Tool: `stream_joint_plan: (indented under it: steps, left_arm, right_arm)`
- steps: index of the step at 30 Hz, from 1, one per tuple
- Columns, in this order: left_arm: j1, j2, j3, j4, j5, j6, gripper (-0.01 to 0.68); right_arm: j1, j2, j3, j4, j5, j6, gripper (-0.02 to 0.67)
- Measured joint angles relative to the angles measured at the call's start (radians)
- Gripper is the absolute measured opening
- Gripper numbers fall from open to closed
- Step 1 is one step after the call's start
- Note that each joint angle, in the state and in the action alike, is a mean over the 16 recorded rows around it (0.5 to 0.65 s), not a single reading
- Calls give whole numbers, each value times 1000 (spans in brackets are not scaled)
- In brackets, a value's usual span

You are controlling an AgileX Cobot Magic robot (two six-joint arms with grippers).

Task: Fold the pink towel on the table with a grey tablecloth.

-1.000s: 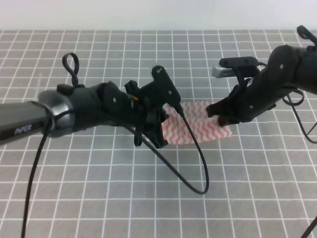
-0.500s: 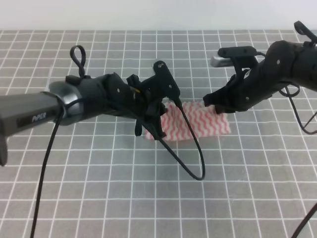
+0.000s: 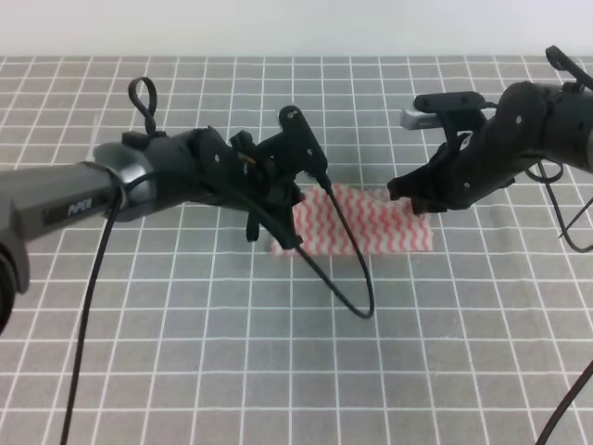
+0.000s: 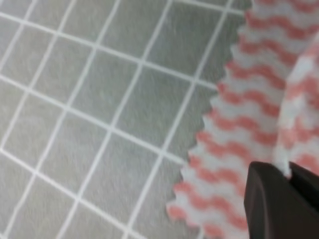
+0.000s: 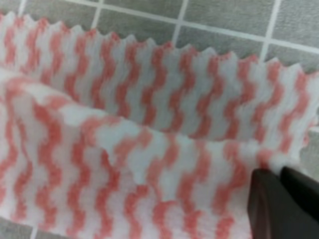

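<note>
The pink towel (image 3: 366, 227), with pink and white zigzag stripes, lies mid-table on the table with a grey tablecloth (image 3: 185, 352). One edge is lifted and doubled over the rest. My left gripper (image 3: 283, 222) is at the towel's left end. In the left wrist view its dark fingers (image 4: 271, 199) are shut on a raised fold of towel (image 4: 239, 149). My right gripper (image 3: 415, 198) is at the towel's right end. In the right wrist view its fingers (image 5: 269, 204) are shut on the folded-over layer of towel (image 5: 124, 149).
The grey gridded cloth (image 4: 99, 99) runs on all sides of the towel. A black cable (image 3: 357, 278) loops down from the left arm across the cloth in front of the towel. Another cable hangs at the right edge (image 3: 574, 232).
Both grippers have moved toward the far side with the towel edge in them. The doubled layer now covers more of the towel, which looks flatter and narrower front to back.
</note>
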Motion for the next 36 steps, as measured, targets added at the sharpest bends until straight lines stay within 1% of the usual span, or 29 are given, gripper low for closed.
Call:
stream_joint_plan:
  steps: [7, 15, 20, 23, 29, 32, 36]
  left_arm:
    - [3, 28, -47, 7, 11, 0, -2]
    - [3, 49, -65, 31, 12, 0, -2]
    - [3, 54, -65, 51, -1, 0, -2]
    - [3, 55, -65, 67, -12, -1, -2]
    - [3, 55, -65, 84, -42, -1, 17]
    - [3, 56, -65, 92, -61, -1, 53]
    - [3, 58, -65, 97, -87, -1, 128]
  right_arm:
    - [-9, 5, -2, -5, -24, 7, -15]
    - [-10, 13, -1, -7, -52, 8, -14]
    - [-10, 25, -1, -8, -61, 9, 8]
    - [-10, 32, -1, -8, -66, 9, 38]
    - [-10, 43, -2, -9, -80, 16, 136]
    - [-13, 43, -2, -9, -89, 22, 186]
    - [-20, 43, -7, -8, -91, 29, 239]
